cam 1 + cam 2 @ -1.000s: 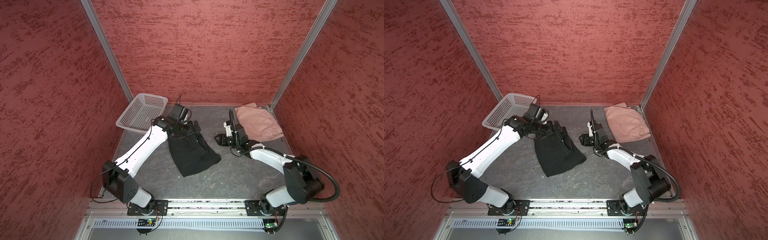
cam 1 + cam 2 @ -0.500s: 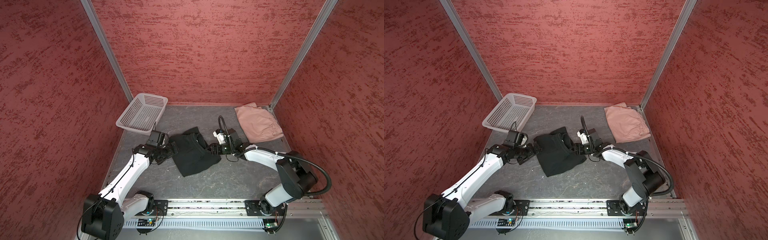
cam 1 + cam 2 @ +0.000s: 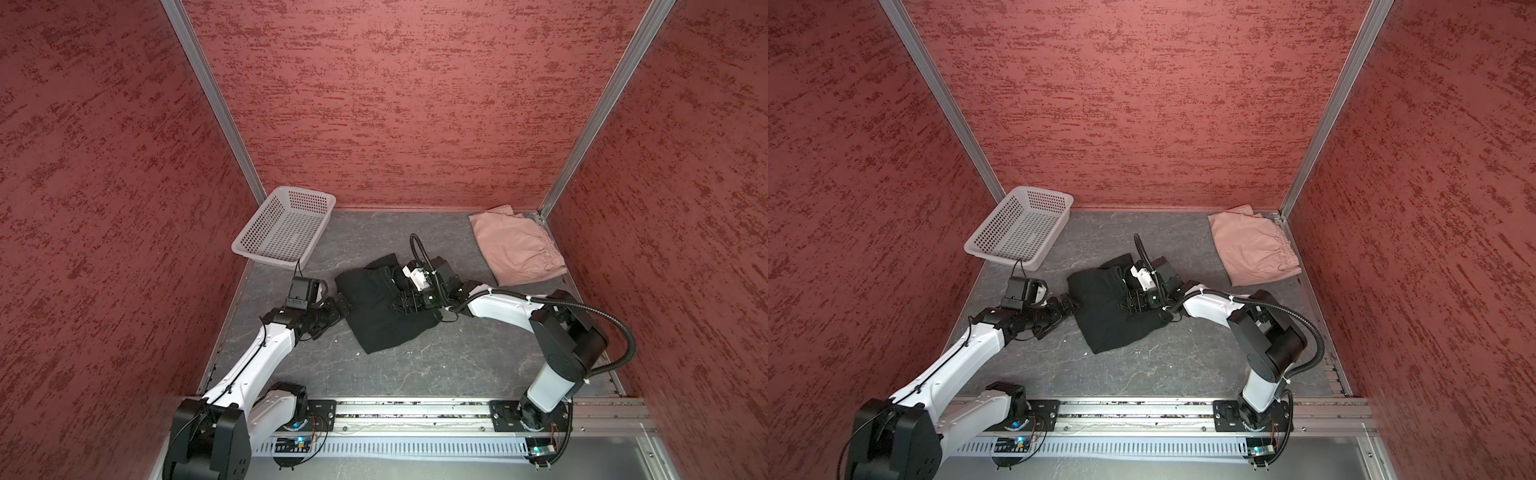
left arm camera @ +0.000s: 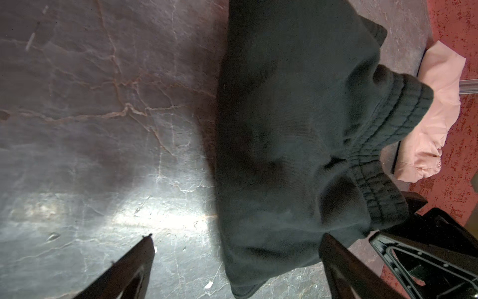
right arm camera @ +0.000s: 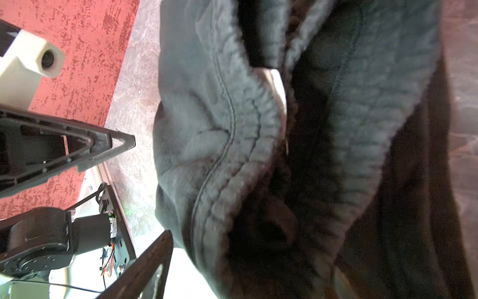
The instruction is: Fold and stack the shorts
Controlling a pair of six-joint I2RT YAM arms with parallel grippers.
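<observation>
Front rail: the metal rail runs along the near edge and carries both arm bases.
Tabletop: the dark, marbled tabletop has bare surface between the rail and the cloth.
Left claw: the left claw is low at the left edge of the black shorts. Its jaws are spread wide and grip nothing. The wrist view shows the cloth's edge in the gap, but I cannot tell whether it touches.
Black shorts: the black shorts lie in the middle of the table, partly folded and bunched. The ribbed waistband is rumpled on the far side.
Right claw: the right claw lies over the right part of the black shorts. Its jaws stand apart and are not clamped. One finger shows, and the other is hidden by fabric.
Basket: the white perforated basket sits in the far left corner, well apart from the shorts.
Pink shorts: the pink shorts lie folded flat in the far right corner, apart from the black pair.
</observation>
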